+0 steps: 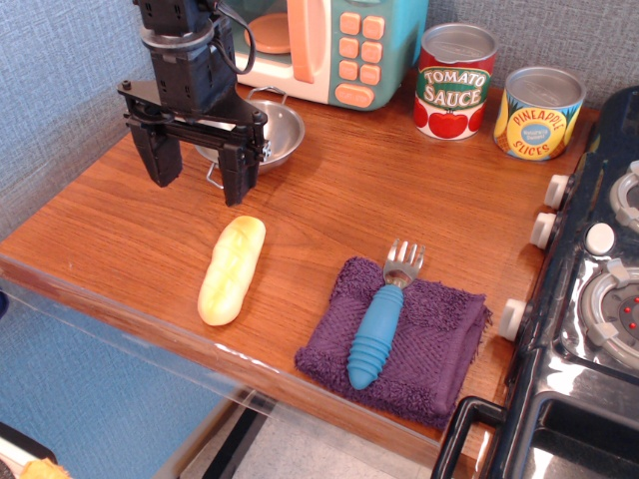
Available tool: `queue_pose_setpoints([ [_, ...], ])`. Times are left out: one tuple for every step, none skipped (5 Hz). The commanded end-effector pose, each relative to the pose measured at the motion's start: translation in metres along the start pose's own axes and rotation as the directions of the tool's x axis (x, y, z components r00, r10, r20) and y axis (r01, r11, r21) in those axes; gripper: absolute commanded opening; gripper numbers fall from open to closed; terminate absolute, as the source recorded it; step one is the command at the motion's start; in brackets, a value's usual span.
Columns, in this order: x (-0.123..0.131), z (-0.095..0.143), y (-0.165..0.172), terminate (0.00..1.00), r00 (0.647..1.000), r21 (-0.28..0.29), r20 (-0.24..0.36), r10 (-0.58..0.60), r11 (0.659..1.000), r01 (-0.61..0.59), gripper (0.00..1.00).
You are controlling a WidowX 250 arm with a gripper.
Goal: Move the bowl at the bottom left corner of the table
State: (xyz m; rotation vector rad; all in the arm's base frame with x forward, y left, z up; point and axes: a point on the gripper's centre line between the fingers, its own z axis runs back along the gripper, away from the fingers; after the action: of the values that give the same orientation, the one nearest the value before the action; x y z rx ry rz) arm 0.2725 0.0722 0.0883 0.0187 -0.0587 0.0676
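The small shiny silver bowl (272, 132) with thin wire handles sits on the brown wooden table (399, 200), near the back left, in front of a toy microwave. My black gripper (200, 180) hangs just in front of and to the left of the bowl, partly covering its left rim. Its two fingers are spread wide apart and hold nothing. The fingertips are close above the tabletop.
A yellow bread roll (232, 269) lies near the front left. A blue-handled fork (384, 319) rests on a purple cloth (399, 344). A toy microwave (329, 45), tomato sauce can (455, 80) and pineapple can (539, 112) stand at the back. A black toy stove (589, 299) is at the right.
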Motion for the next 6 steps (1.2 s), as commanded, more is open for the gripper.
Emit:
queue_pose_setpoints([
  [0.000, 0.000, 0.000, 0.00, 1.000, 0.000, 0.000, 0.000, 1.000, 0.000, 1.00],
  [0.032, -0.007, -0.007, 0.00, 1.000, -0.004, 0.029, -0.001, 1.000, 0.002, 1.00],
  [0.079, -0.016, -0.010, 0.00, 0.999, -0.011, 0.046, 0.010, 1.000, -0.009, 1.00],
  [0.115, -0.020, -0.007, 0.00, 0.998, -0.002, 0.066, 0.026, 1.000, -0.025, 1.00],
  [0.130, -0.033, -0.011, 0.00, 0.998, 0.014, 0.055, 0.006, 1.000, -0.007, 1.00],
  [0.130, -0.051, -0.013, 0.00, 1.000, 0.024, 0.012, 0.002, 1.000, -0.003, 1.00],
])
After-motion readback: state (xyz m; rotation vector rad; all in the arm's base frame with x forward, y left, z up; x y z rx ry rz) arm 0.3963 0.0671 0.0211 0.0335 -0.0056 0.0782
